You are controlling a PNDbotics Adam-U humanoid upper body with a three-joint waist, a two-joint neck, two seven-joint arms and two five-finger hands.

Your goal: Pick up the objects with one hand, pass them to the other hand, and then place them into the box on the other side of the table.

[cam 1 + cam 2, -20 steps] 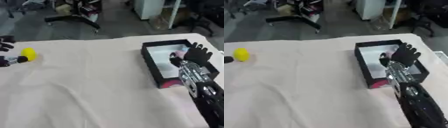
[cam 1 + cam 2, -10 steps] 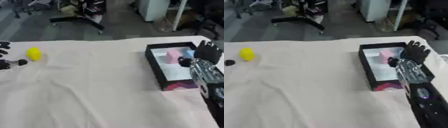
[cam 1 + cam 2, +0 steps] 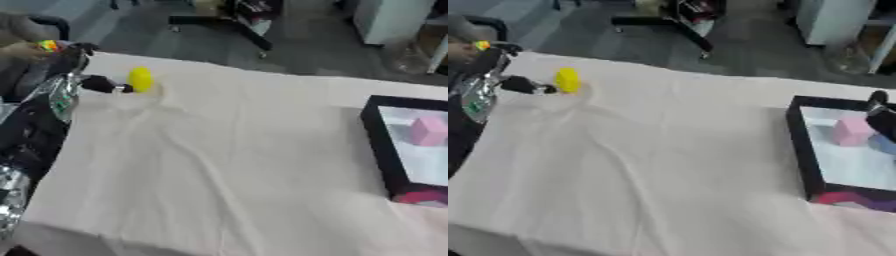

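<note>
A small yellow object (image 3: 140,79) lies on the cream tablecloth at the far left. My left hand (image 3: 63,82) is right beside it on its left, open, with a dark fingertip (image 3: 102,85) almost touching it. At the right stands the black box (image 3: 377,142) with a white floor, and a pink cube (image 3: 429,131) lies inside. In the right eye view only a dark part of my right hand (image 3: 878,114) shows, at the picture's right edge over the box.
A bluish piece (image 3: 883,144) lies in the box by the pink cube, and a magenta and purple thing (image 3: 843,199) sits at its front wall. The table's far edge runs just behind the yellow object. Office chairs stand on the floor beyond.
The camera has swung left, so the whole picture has shifted. My left hand now shows close beside the yellow object. My right hand has nearly left the view.
</note>
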